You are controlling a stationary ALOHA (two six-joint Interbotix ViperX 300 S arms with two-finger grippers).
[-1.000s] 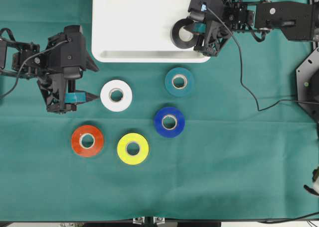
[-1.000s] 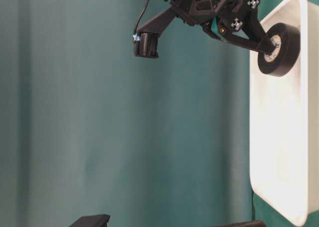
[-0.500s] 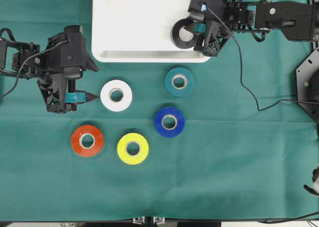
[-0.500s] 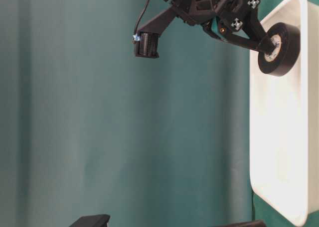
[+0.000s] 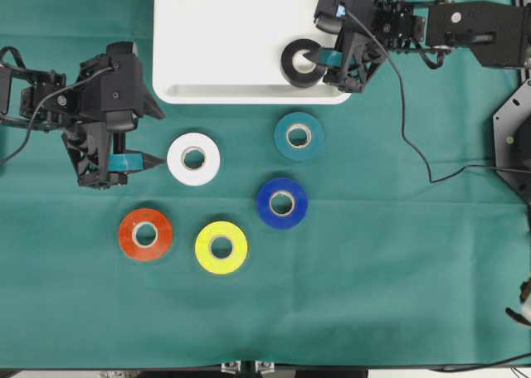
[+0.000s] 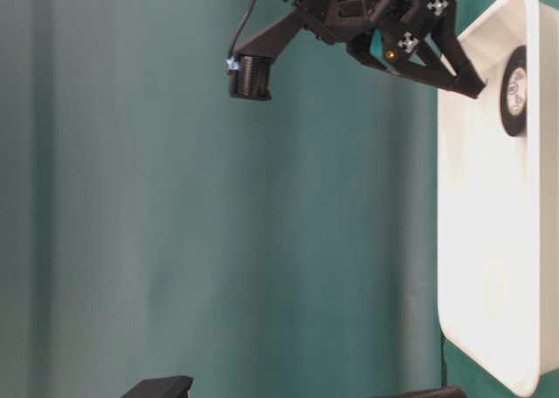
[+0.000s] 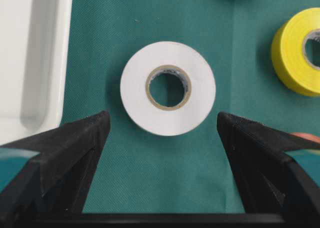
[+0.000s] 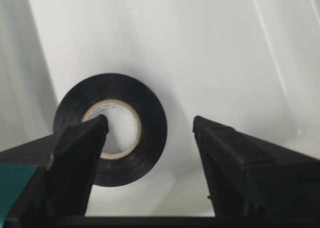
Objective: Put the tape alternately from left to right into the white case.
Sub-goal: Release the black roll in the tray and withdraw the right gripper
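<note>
The white case (image 5: 216, 30) lies at the top centre. A black tape roll (image 5: 290, 70) rests flat in its front right corner, also seen in the table-level view (image 6: 514, 91) and the right wrist view (image 8: 150, 138). My right gripper (image 5: 330, 63) hangs open just above and beside it, one finger over the roll's core, holding nothing. On the cloth lie white (image 5: 206, 167), teal (image 5: 284, 142), blue (image 5: 267, 205), yellow (image 5: 206, 249) and red (image 5: 129, 237) tape rolls. My left gripper (image 5: 158, 134) is open, its fingers standing either side of the white roll (image 7: 202, 95) and just short of it.
A green cloth covers the table. The case's rim (image 7: 30, 53) runs close to the left gripper's left finger. The yellow roll (image 7: 290, 58) lies past the white one. The right arm's cable (image 5: 406, 121) trails over the cloth right of the teal roll.
My right gripper has opened and let go of the black roll, which dropped from tilted in the grip to flat on the case floor. The left arm has not moved.
</note>
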